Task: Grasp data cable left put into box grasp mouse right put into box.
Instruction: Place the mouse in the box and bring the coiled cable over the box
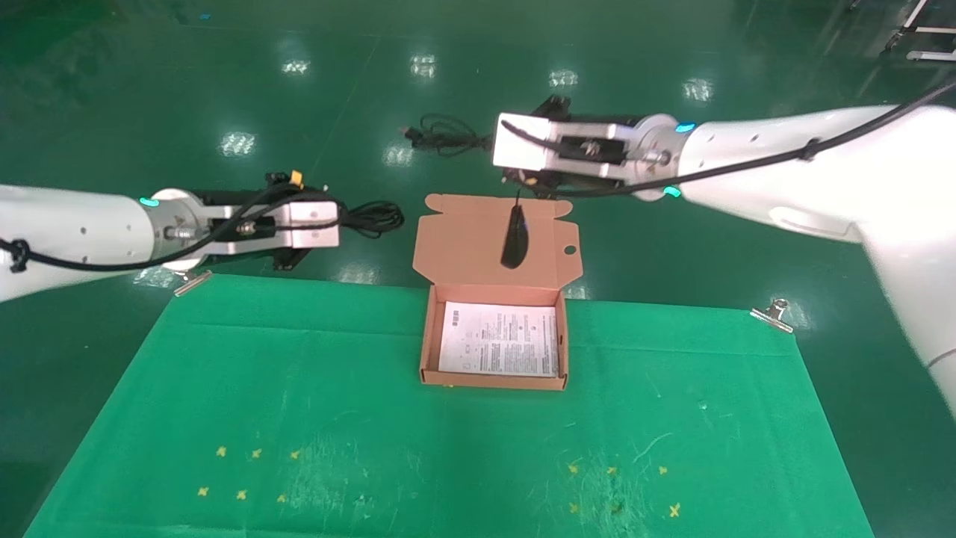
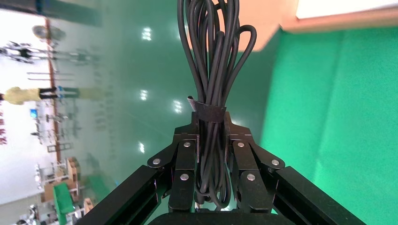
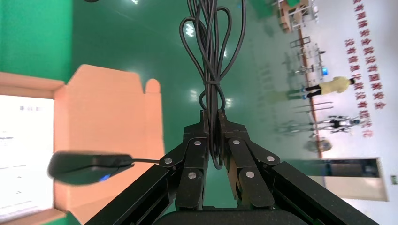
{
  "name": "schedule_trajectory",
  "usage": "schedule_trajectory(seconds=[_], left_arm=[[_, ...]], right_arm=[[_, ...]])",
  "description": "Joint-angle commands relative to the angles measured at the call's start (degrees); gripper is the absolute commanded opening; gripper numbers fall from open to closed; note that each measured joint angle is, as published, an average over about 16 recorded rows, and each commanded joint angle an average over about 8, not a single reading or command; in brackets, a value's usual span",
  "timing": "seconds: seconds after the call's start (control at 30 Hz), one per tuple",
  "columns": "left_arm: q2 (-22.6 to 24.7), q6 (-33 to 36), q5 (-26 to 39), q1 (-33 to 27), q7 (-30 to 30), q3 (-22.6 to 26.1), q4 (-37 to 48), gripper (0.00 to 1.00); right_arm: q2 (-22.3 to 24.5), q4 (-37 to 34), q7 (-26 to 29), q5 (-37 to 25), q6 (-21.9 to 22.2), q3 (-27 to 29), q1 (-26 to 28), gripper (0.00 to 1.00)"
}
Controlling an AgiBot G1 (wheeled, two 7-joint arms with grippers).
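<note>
Over the green cloth (image 1: 299, 388) we see the salmon cardboard box (image 1: 427, 340), lid back, printed sheet (image 1: 499, 338) inside. Our right gripper (image 1: 523, 175) dangles the glossy oval mouse (image 1: 514, 239) before the lid; our left gripper (image 1: 299, 258) hangs left of the box. At our left wrist, fingers (image 2: 185, 164) pinch the data cable (image 2: 213, 70), strap-bound. At our right wrist, fingers (image 3: 195, 159) clamp the mouse's bundled cord (image 3: 211, 51).
</note>
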Motion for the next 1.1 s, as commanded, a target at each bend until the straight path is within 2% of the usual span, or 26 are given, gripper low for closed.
schedule_trajectory(seconds=[0.03, 0.6, 1.1], left_arm=[[-0.34, 0.50, 0.86, 0.55, -0.87, 0.28, -0.43, 0.00], [-1.82, 4.33, 8.73, 1.97, -8.40, 1.60, -2.73, 0.00], [-1.96, 4.76, 9.70, 2.32, -9.73, 1.63, -3.95, 0.00]], right_arm=[[-0.50, -0.63, 0.13, 0.01, 0.06, -0.15, -0.43, 0.00], [-4.75, -9.92, -4.23, 3.52, 1.56, -2.73, -2.33, 0.00], [-5.45, -8.09, -1.47, 11.69, 3.49, -11.72, -5.66, 0.00]])
